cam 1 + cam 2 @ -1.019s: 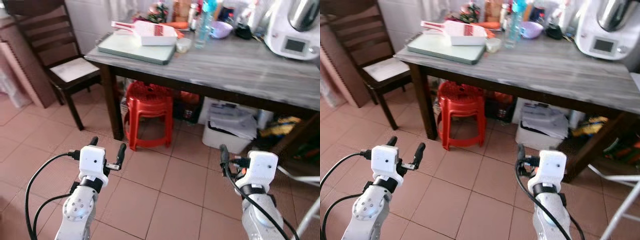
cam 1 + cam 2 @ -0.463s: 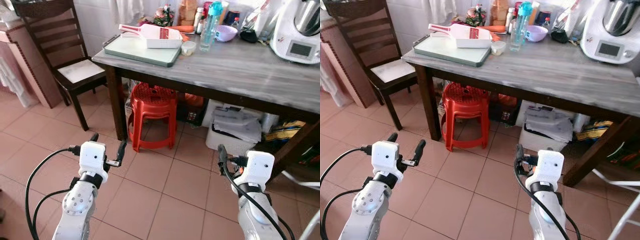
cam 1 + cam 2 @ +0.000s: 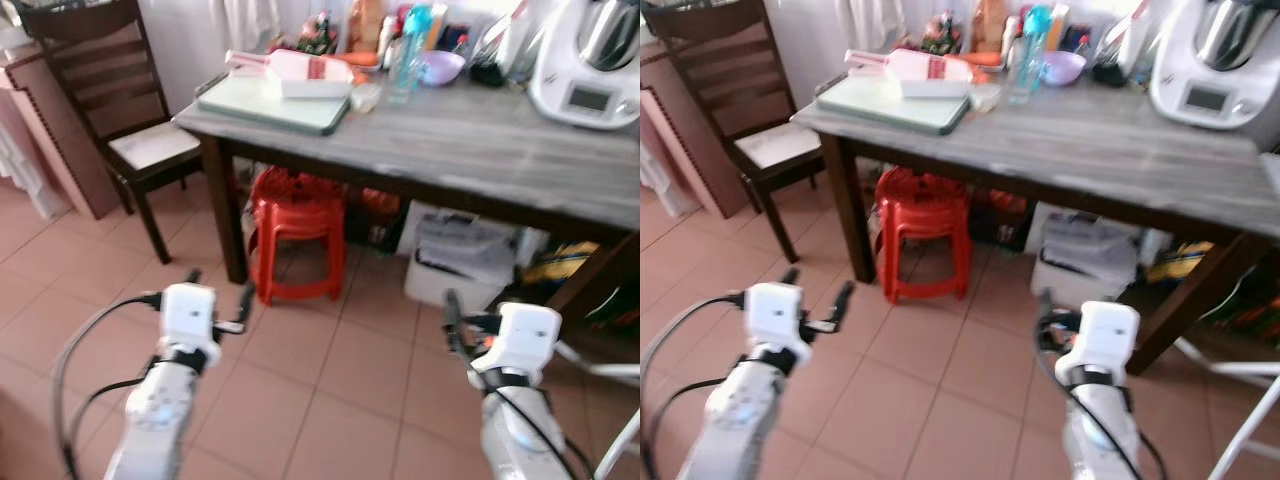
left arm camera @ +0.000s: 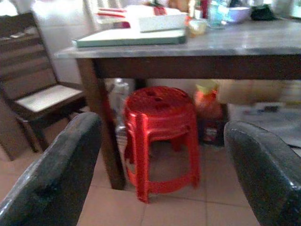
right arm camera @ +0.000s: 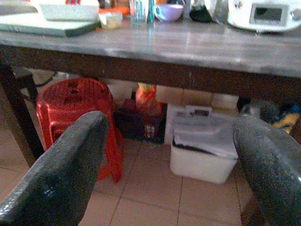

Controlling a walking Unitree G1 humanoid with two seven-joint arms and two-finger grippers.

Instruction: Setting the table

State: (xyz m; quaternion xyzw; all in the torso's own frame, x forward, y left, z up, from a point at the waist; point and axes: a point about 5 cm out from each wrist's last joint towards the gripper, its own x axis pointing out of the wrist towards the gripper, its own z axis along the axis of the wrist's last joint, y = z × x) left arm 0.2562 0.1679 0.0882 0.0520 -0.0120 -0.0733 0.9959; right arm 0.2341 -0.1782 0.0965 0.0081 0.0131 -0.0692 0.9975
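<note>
A grey wooden table (image 3: 480,150) stood ahead with a dark chair (image 3: 110,110) at its left end and a red stool (image 3: 297,232) underneath. Both the left gripper (image 3: 216,296) and right gripper (image 5: 169,155) were held low over the tiled floor, fingers spread apart, empty.

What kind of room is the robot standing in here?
Probably a home kitchen or dining corner: a wooden table carries a white cooking machine and a cutting board, with a red plastic stool beneath it on a tiled floor.

A stool (image 3: 297,228) stands under the table (image 3: 480,135), chair (image 3: 120,120) at left.
</note>
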